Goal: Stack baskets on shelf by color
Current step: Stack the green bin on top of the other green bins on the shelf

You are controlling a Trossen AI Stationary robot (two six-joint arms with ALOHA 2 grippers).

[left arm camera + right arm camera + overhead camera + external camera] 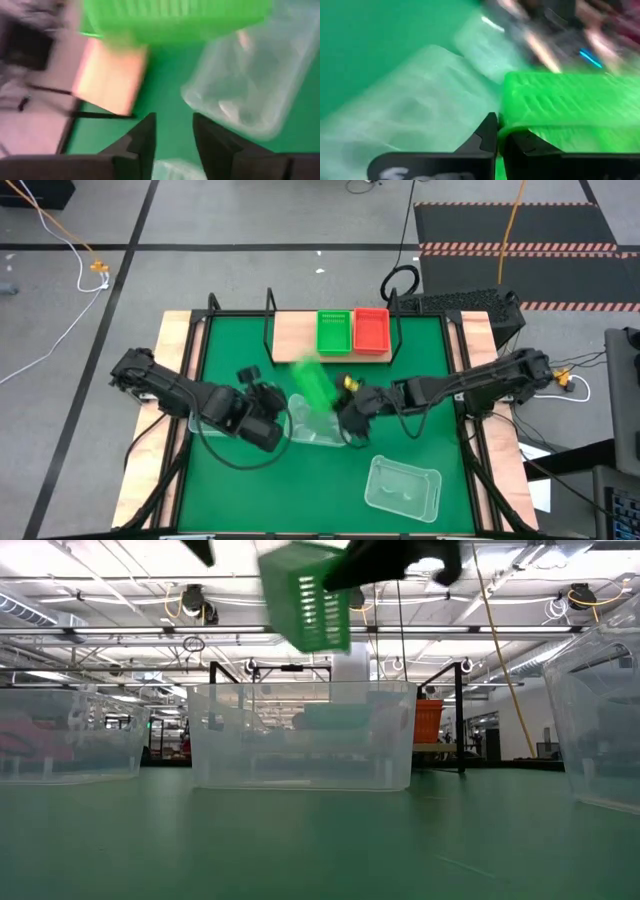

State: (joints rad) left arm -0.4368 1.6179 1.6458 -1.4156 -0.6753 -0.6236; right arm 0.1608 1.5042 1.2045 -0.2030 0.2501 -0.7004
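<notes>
Shining evenly from ceiling strip lights [120, 602]; smearing with motion blur across both wrist views, blurring the lifted green basket [315, 385].

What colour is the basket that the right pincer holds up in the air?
Green. The basket shows best in the low view, its slotted wall hanging above the table.

Lifted green basket [313, 383] blurs (its top edge cropped, low view).
</notes>
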